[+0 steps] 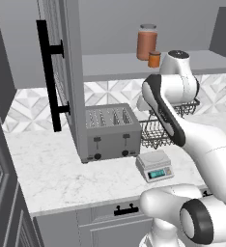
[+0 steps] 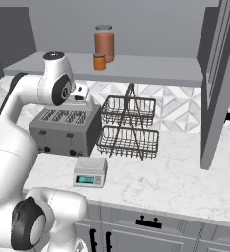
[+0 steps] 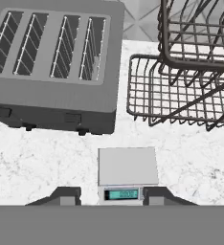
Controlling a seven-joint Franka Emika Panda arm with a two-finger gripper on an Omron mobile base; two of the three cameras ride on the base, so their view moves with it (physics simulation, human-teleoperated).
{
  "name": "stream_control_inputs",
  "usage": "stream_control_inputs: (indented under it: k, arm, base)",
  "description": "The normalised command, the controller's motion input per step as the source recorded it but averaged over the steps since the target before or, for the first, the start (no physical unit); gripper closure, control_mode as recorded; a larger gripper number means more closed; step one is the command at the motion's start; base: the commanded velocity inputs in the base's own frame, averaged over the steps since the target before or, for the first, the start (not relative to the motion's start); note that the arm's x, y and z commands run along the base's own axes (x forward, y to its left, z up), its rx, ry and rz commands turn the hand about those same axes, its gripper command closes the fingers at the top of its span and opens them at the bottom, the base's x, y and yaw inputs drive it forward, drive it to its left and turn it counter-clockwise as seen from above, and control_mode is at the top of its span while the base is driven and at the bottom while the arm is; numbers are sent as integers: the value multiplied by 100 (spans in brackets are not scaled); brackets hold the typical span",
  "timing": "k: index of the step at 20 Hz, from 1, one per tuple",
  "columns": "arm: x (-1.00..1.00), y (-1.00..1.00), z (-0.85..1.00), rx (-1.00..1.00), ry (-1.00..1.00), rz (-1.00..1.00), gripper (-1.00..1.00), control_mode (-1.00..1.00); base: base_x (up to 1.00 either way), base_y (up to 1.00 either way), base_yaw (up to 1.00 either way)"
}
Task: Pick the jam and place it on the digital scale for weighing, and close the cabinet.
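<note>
Looking down along my claw (image 3: 111, 194), I see its two dark tips spread apart with nothing between them, hanging over the marble-veined white counter (image 3: 32, 158). Going from the left in the left base view, the cabinet (image 1: 69, 72) stands open, its flat grey panelled door swung out toward me with a long black bar handle (image 1: 49, 75) running down it. Next comes the toaster (image 1: 110, 131), a boxy matte grey block with four long slots in its top and small dark knobs along its front. Just in front of it and a little to the right sits the digital scale (image 1: 154, 165), a small light grey square with a smooth flat plate and a teal-lit display on its front edge; in the hand view the digital scale lies directly between my tips. Behind it is a two-tier rack (image 1: 156, 132) of thin dark wire, an open mesh of crossing bars. Up on the grey shelf (image 1: 110, 65) inside the cabinet, the jam (image 1: 154, 59) stands upright, a small squat orange jar with a darker lid, just beside a taller reddish-brown jar (image 1: 147, 42) with a grey lid. Below the counter, a grey drawer (image 1: 120, 214) carries a short black handle.
</note>
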Motion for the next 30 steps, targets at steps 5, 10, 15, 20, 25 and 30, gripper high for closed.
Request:
stream_control_inputs:
  k: [5,10,15,20,25,30]
  arm:
    - [-38,0,0,0,0,0,-100,-100]
    - [-67,-13,3,0,-15,-3,-100,-100]
    - [-36,-21,46,0,-43,0,-100,-100]
    - [-22,-31,48,0,-31,0,-100,-100]
    - [-12,-22,57,0,-18,0,-100,-100]
    - [0,-12,72,0,-13,0,-100,-100]
  base:
    - [0,0,0]
    - [0,0,0]
    - [0,0,0]
    - [0,0,0]
    - [0,0,0]
    - [0,0,0]
